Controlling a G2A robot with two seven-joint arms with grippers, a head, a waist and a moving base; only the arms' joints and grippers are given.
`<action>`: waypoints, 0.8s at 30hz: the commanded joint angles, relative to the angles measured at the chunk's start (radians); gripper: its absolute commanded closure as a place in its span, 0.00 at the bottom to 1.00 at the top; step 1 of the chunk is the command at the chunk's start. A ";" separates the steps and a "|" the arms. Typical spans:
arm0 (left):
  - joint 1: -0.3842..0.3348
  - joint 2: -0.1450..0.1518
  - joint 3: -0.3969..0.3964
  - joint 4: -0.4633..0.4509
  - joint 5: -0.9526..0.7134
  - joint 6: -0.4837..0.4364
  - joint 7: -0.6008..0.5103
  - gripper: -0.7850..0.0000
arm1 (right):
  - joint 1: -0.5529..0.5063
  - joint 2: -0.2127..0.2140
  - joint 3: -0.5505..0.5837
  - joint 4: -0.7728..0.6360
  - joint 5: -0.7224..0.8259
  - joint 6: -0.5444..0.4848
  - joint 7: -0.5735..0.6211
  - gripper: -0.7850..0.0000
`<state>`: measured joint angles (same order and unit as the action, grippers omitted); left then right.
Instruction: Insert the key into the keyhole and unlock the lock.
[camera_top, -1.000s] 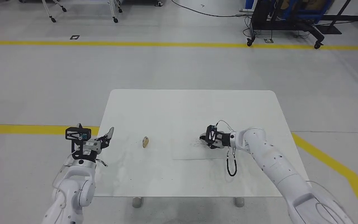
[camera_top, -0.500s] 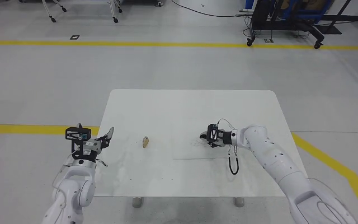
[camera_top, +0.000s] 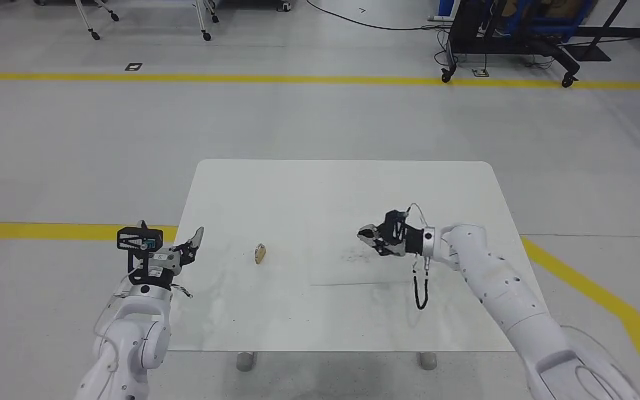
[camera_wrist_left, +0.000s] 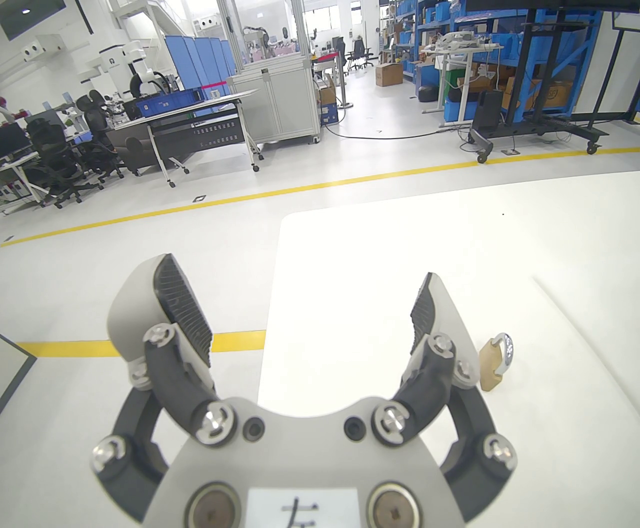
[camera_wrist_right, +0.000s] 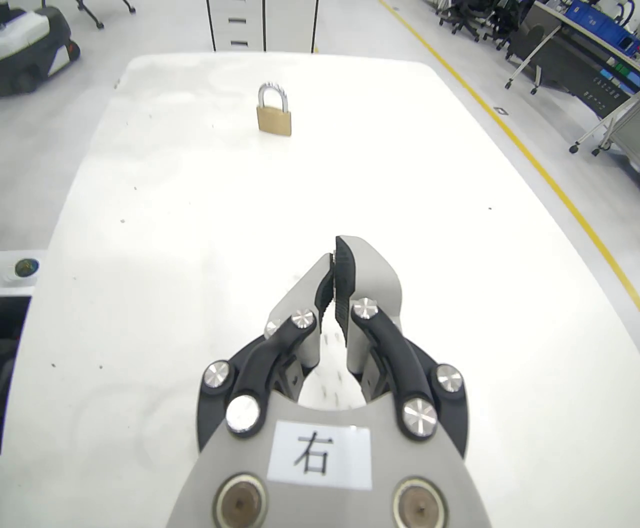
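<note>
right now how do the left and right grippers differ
Left gripper is wide open; right gripper is shut, pads pressed together. Left gripper sits at the table's left edge; right gripper is over the table, right of its middle. Left gripper is nearer the lock than right gripper. Shared: neither touches the lock.

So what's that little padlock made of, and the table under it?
Padlock: body looks like brass, dull golden yellow; its shackle looks like steel, silvery and shiny. Table: smooth white top with faint glare, perhaps laminate or plastic.
</note>
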<state>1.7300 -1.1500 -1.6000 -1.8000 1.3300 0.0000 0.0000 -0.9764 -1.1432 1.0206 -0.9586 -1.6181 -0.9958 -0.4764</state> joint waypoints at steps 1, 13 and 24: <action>0.000 0.000 0.000 0.000 0.000 0.000 0.000 0.00 | -0.013 0.003 0.012 -0.018 0.057 -0.017 -0.020 1.00; 0.000 0.000 0.000 0.000 0.000 0.000 0.000 0.00 | -0.045 0.017 0.007 -0.056 0.210 -0.017 -0.048 1.00; 0.008 -0.008 0.000 0.000 -0.181 -0.061 0.007 0.00 | -0.081 0.011 -0.005 -0.061 0.315 -0.017 -0.087 1.00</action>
<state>1.7363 -1.1543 -1.5995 -1.8010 1.2688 -0.0322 0.0060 -1.0469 -1.1307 1.0219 -1.0205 -1.3533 -1.0120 -0.5483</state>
